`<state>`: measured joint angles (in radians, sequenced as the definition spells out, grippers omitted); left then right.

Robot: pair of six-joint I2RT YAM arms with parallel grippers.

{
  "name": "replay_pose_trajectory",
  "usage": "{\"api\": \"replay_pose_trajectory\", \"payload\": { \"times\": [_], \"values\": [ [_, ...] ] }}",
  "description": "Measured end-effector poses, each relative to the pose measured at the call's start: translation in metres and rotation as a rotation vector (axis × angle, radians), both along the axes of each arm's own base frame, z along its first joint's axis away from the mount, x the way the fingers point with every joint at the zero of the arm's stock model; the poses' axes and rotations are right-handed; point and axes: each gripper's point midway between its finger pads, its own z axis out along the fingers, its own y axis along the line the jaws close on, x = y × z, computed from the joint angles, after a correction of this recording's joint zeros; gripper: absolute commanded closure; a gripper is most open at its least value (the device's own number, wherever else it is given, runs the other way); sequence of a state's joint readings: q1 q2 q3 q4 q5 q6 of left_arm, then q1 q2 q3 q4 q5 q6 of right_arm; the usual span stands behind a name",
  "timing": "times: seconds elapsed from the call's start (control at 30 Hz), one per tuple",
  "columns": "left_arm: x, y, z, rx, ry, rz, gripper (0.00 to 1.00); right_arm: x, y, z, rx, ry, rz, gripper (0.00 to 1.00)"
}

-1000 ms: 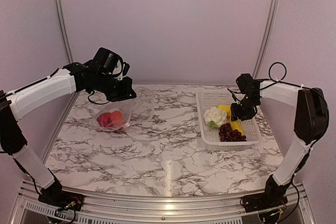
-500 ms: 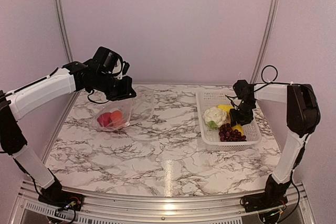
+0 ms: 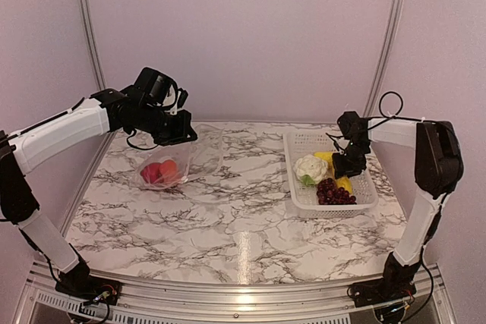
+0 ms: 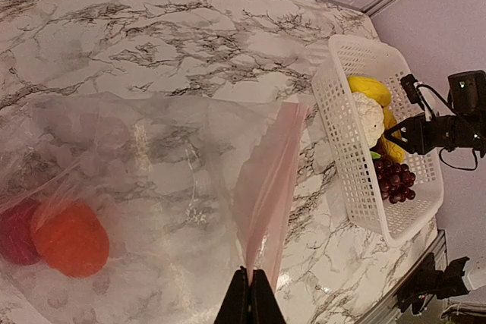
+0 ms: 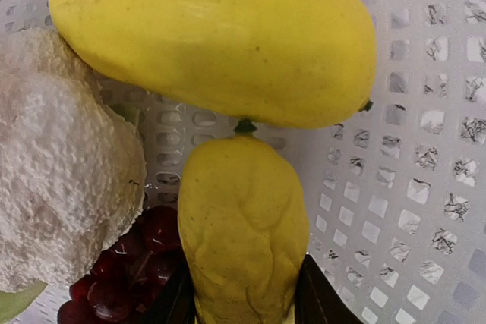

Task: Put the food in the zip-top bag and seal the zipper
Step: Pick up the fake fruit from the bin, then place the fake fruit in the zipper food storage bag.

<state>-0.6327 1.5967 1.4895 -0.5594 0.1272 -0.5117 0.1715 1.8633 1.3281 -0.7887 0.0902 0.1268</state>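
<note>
The clear zip-top bag (image 3: 182,158) lies at the back left with the red pepper (image 3: 150,173) and the orange fruit (image 3: 168,170) inside. My left gripper (image 3: 171,131) is shut on the bag's pinkish zipper strip (image 4: 270,176) and holds the mouth up; its fingertips meet in the left wrist view (image 4: 250,301). My right gripper (image 3: 347,167) is down in the white basket (image 3: 304,201). Its fingers (image 5: 317,294) press both sides of a ridged yellow piece (image 5: 243,225). A larger smooth yellow piece (image 5: 213,36), the cauliflower (image 5: 61,165) and the grapes (image 5: 129,263) lie beside it.
The white lattice basket (image 4: 342,142) stands at the right, its long side toward the bag, a hand's width of marble table (image 3: 243,210) between them. Metal frame posts (image 3: 387,43) and pale walls close the back and sides.
My right gripper has dropped lower into the basket and come down around the ridged yellow piece. The left gripper and the bag have not moved.
</note>
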Motion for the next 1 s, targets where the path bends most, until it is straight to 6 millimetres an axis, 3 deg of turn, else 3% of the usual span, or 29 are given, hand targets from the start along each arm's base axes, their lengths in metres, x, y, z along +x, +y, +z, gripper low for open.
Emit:
{"api": "replay_pose_trajectory", "payload": {
  "times": [0.17,0.27,0.4,0.63,0.7,0.77,0.9,1.0],
  "values": [
    [0.001,-0.002,0.002,-0.005,0.0,-0.004,1.0,0.0,0.002,0.025,0.022,-0.049,0.001,0.8],
    [0.004,-0.006,0.003,-0.011,0.002,-0.011,1.0,0.004,0.01,0.055,0.074,-0.12,0.014,0.83],
    [0.006,-0.012,0.001,-0.022,0.015,-0.022,1.0,0.005,0.02,0.098,0.144,-0.229,0.034,0.94],
    [0.006,-0.016,-0.003,-0.041,0.043,-0.022,1.0,0.004,0.05,0.169,0.313,-0.42,0.084,0.95],
    [0.005,-0.016,-0.003,-0.046,0.048,-0.019,1.0,0.004,0.072,0.192,0.393,-0.485,0.134,0.96],
    [0.005,-0.017,-0.002,-0.053,0.054,-0.015,1.0,0.001,0.09,0.2,0.425,-0.505,0.177,0.96],
    [0.003,-0.021,0.0,-0.075,0.067,-0.012,1.0,-0.01,0.156,0.232,0.567,-0.589,0.335,1.0],
    [0.003,-0.026,0.007,-0.096,0.062,-0.013,1.0,-0.02,0.194,0.255,0.681,-0.635,0.419,1.0]
  ]
}}
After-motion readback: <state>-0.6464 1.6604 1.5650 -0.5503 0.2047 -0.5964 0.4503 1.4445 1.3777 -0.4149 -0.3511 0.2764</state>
